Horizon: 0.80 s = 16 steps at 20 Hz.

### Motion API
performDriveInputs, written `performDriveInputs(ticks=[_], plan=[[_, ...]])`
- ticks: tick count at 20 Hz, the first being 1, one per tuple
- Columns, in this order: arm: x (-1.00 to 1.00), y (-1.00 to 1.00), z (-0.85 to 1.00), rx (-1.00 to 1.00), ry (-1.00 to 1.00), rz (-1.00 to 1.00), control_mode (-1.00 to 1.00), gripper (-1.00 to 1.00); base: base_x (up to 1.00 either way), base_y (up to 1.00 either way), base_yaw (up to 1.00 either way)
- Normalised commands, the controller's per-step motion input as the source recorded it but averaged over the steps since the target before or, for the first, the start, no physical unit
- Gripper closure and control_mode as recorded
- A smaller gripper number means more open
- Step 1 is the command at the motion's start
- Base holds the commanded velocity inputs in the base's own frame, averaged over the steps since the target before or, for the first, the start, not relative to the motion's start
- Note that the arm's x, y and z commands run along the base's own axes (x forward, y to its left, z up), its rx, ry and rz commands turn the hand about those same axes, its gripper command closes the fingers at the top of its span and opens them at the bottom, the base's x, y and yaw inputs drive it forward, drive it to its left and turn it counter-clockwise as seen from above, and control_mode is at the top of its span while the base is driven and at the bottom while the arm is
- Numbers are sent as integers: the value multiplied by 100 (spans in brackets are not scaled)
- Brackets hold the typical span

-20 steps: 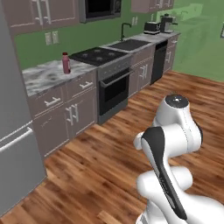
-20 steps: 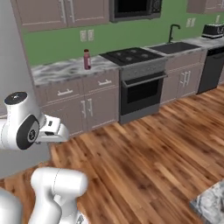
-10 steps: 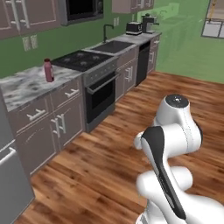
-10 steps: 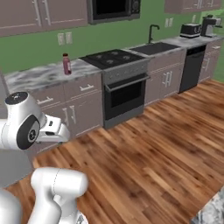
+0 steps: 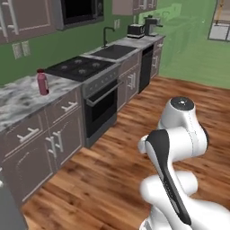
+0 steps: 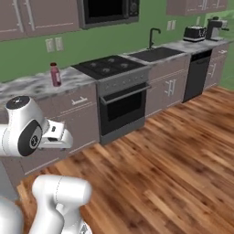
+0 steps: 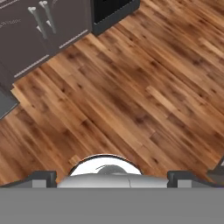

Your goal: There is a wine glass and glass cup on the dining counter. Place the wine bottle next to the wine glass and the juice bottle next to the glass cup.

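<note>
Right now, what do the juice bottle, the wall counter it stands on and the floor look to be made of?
Juice bottle: dark red, smooth, glass or plastic; too small to tell. Wall counter: polished stone, judging by grey-white marbled veining. Floor: glossy wood planks, brown with visible grain and seams.

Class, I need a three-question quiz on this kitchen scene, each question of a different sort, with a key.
1. True or false: the juice bottle stands on the wall counter.
2. In the right base view, the bottle is: A) left of the stove, B) in the sink, C) on the floor.
3. Fill in: the gripper fingers are ____, holding nothing.

Key: 1 true; 2 A; 3 open.
</note>
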Motion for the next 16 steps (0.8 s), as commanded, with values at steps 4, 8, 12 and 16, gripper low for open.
performDriveInputs(ticks=[4, 8, 12, 16], plan=[[0, 0, 0, 0, 0, 0, 100, -100, 94, -2, 2], [0, 0, 0, 0, 0, 0, 100, -100, 92, -1, 9], [0, 0, 0, 0, 0, 0, 100, -100, 90, -1, 13], [0, 0, 0, 0, 0, 0, 100, -100, 88, 0, 19]])
